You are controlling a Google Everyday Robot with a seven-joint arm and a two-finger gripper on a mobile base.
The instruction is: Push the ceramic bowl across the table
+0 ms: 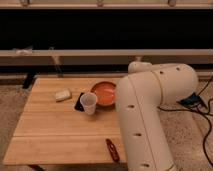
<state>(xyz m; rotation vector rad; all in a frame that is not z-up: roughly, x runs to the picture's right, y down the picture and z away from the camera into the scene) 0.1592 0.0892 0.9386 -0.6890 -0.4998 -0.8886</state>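
On my single camera view I count one ceramic bowl (105, 92), orange-red with a darker rim. It sits upright on the table (55, 130), near the far edge and toward the right end.

Just left of the bowl and a little nearer me stands one translucent white cup (88, 103). Its rim looks to be touching or nearly touching the bowl. One flat dark object (78, 103) lies against the cup's left side, partly hidden by it. Further left of the bowl is one small pale block (62, 94). Well in front of the bowl, by the near edge, lies one slim dark red item (112, 149).

One white robot arm (150, 110) fills the space right of the bowl, and its bulk overlaps the bowl's right rim. The gripper is hidden somewhere behind that arm, so I cannot tell whether it is released or clenched.

The tabletop is light wood planks. The floor is speckled, with dark cables (206, 107) right of the arm. Behind the bowl runs a pale horizontal rail (90, 55) against a dark wall.
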